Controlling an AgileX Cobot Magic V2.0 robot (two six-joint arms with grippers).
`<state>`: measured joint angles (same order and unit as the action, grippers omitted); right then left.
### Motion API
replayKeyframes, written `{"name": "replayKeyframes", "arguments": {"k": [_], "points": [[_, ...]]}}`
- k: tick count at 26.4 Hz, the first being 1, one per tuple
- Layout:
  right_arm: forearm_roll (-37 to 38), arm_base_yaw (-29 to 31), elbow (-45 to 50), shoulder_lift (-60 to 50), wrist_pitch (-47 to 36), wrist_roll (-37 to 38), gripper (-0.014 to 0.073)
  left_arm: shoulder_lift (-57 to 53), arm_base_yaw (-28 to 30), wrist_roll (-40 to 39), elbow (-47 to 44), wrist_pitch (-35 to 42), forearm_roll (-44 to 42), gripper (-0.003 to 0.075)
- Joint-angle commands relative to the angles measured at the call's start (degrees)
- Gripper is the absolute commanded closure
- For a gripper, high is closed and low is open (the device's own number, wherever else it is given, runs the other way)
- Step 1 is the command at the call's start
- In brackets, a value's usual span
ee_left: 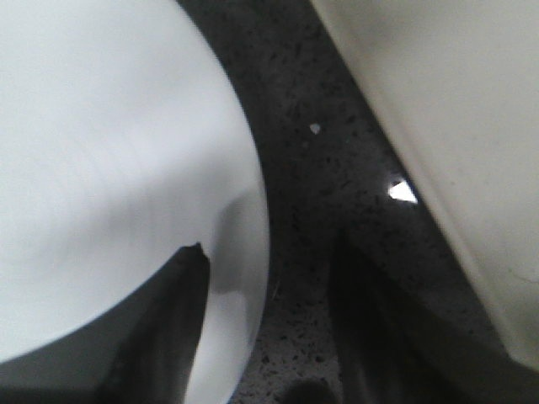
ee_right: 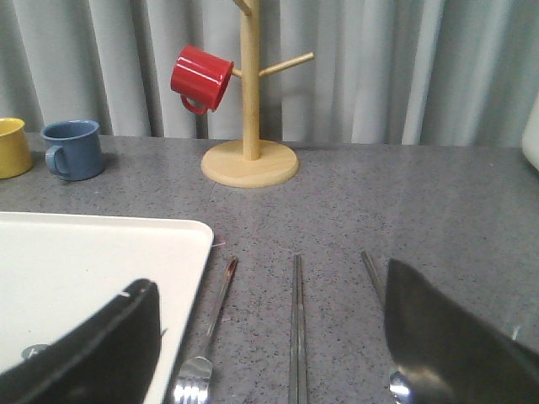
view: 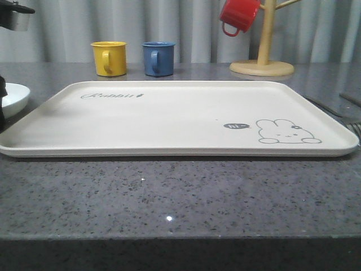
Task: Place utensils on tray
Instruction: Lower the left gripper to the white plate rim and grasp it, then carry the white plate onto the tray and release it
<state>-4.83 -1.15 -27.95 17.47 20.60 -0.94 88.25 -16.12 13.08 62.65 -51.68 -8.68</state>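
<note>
Centrally on the speckled grey stone countertop (view: 169, 197) lies the cream-white rectangular tray (view: 169, 121), flat, with rounded corners and a low raised rim. Its surface carries script lettering reading "Rabbit" (view: 113, 96) near the far left corner and a grey outline bunny drawing (view: 285, 131) near the right front, beside a small dark speech bubble whose marks are too small to read. Nothing lies on the tray.

From the front, the round white plate (view: 12, 97) sits just off the tray's left edge, partly cut off. The left wrist view brings it close: the left gripper (ee_left: 269, 328) has its dark fingers spread, one over the plate's rim and one over bare countertop between plate and tray; they pinch nothing.

To the right of the tray, the right wrist view makes out the cutlery that the front view barely catches: the shiny metal fork (ee_right: 205, 345) just beside the tray's edge, the pair of straight metal chopsticks (ee_right: 296, 328) next to it, and the spoon (ee_right: 383, 320), partly hidden by a finger. The right gripper (ee_right: 269, 353) hangs above them with fingers wide apart, gripping nothing.

Behind the tray stand a yellow mug (view: 109, 58) and a blue mug (view: 157, 58), enamel-looking, side by side. A red mug (view: 238, 16) hangs tilted on a pale wooden mug tree (view: 263, 51) with a round base, before a grey pleated curtain (view: 186, 28).
</note>
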Motion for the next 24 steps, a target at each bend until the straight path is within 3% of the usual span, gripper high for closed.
{"name": "replayKeyframes", "arguments": {"k": [1,6,13,21,24], "points": [[0.0,0.3,-2.1,0.9,-4.2,-0.5,0.002,-1.3,-0.4,0.0,1.3,0.1,-0.5,0.056],[0.0,0.3,-2.1,0.9,-4.2,-0.5,0.002,-1.3,-0.4,0.0,1.3,0.1,-0.5,0.0738],[0.0,0.3,-2.1,0.9,-4.2,-0.5,0.002,-4.1,-0.4,-0.1,1.8,0.3,-0.5,0.0739],[0.0,0.3,-2.1,0.9,-4.2,-0.5,0.002,-12.7,-0.7,-0.2,9.8,-0.1,-0.5,0.0738],[0.0,0.3,-2.1,0.9,-4.2,-0.5,0.002,-13.3,-3.4,-0.2,13.4,-0.6,-0.5,0.0738]]}}
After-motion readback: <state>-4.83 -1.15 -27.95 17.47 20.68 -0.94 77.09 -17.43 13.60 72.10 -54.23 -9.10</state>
